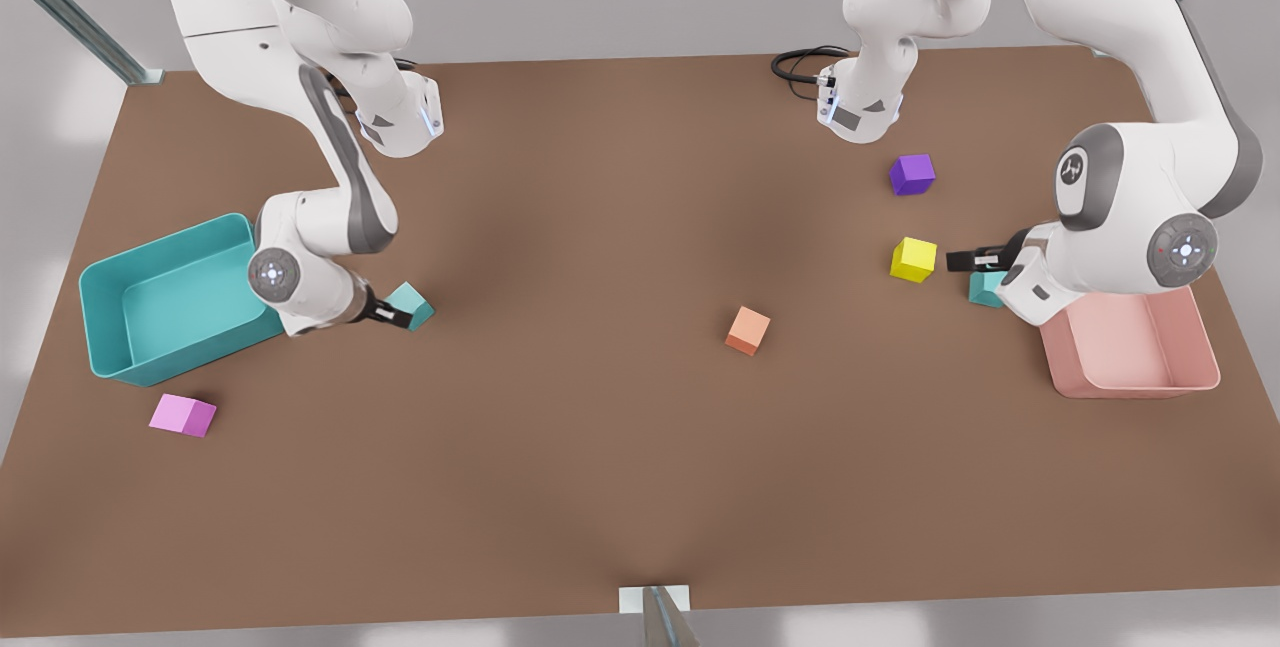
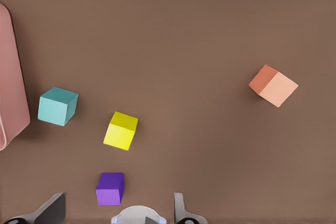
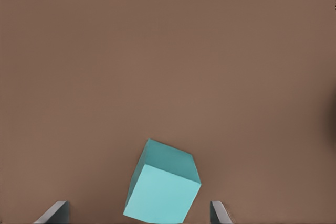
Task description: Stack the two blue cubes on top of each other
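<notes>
Cubes apart: right tool (image 3: 139, 213) open over tilted teal cube (image 3: 164, 189), left tool (image 2: 118, 211) open.

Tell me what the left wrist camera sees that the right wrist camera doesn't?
Left wrist view, not the right one: the yellow cube, purple cube, orange cube, the pink bin, and a blue cube beside that bin.

Right wrist view, not the left one: the second blue cube, close up between the open right hand fingers, with a gap on each side.

Both: the brown table, one blue cube each, and open fingers; the left hand is open too.
</notes>
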Robot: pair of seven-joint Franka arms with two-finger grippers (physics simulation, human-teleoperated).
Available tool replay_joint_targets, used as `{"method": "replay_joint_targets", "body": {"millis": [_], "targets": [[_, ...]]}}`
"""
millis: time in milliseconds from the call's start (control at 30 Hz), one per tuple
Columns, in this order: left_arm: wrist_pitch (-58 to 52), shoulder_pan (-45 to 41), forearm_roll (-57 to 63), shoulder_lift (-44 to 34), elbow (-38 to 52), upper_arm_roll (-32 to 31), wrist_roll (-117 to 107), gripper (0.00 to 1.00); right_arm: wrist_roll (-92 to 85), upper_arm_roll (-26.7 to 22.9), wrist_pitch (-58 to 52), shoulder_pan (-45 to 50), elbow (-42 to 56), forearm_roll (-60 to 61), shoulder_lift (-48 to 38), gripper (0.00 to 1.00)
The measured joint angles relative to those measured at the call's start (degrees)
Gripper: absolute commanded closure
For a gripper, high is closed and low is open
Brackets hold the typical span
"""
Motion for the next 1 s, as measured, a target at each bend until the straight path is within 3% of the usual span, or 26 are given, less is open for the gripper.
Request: {"method": "replay_joint_targets", "body": {"millis": [300, 1000], "targets": [[-0.04, 0.35, 0.01, 0.31, 0.00, 0.00, 0.17, 0.00, 8.09, 0.00, 7.15, -0.04, -7.82, 2.06, -1.20, 0.00], [-2.57, 1.28, 0.04, 1.66, 0.15, 0.07, 0.41, 0.00, 17.08, 0.00, 14.96, -0.66, -11.15, 4.98, 4.29, 0.00]]}}
